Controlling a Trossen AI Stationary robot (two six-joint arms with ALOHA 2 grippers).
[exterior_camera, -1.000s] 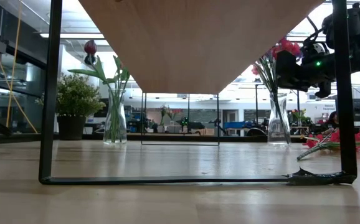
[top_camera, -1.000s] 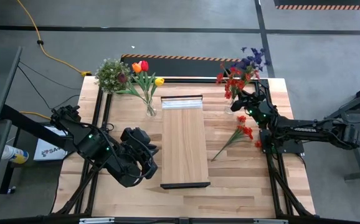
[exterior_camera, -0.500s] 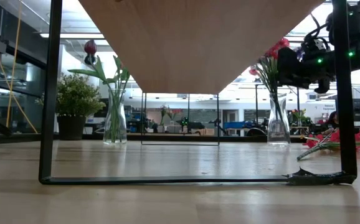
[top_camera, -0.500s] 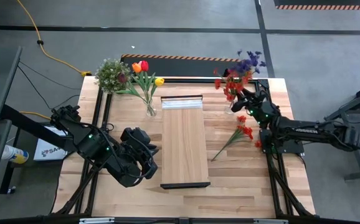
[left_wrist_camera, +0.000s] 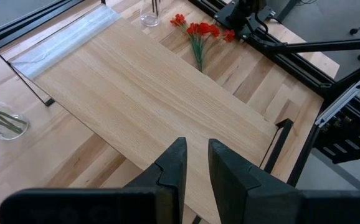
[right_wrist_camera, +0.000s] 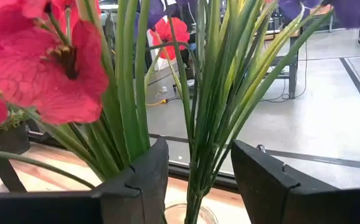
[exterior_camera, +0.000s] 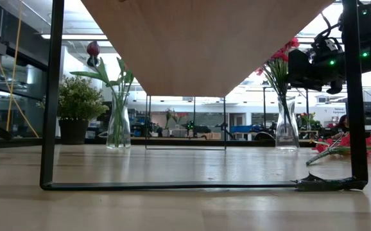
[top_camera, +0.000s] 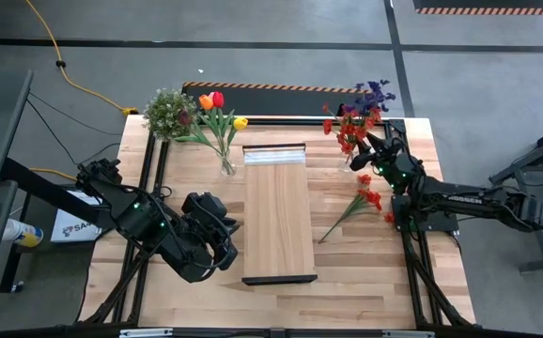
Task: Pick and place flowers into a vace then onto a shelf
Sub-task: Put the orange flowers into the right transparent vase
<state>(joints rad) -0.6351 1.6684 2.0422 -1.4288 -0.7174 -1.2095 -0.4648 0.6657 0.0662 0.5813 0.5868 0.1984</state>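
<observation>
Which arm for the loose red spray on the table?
Right. The right gripper is open around stems at the clear glass vase, beside the red spray. The left gripper hangs in the air just left of the pale wooden shelf.

You get even, bright overhead light; ceiling lamps [exterior_camera: 70,36] glare, the red blossom [right_wrist_camera: 49,68] up close looks soft and blurred.

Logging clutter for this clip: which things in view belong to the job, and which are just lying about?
Job: tulips in the left vase; red and purple flowers in the right vase, right gripper at them; loose red spray; shelf.
Lying about: potted plant; yellow cable.
</observation>
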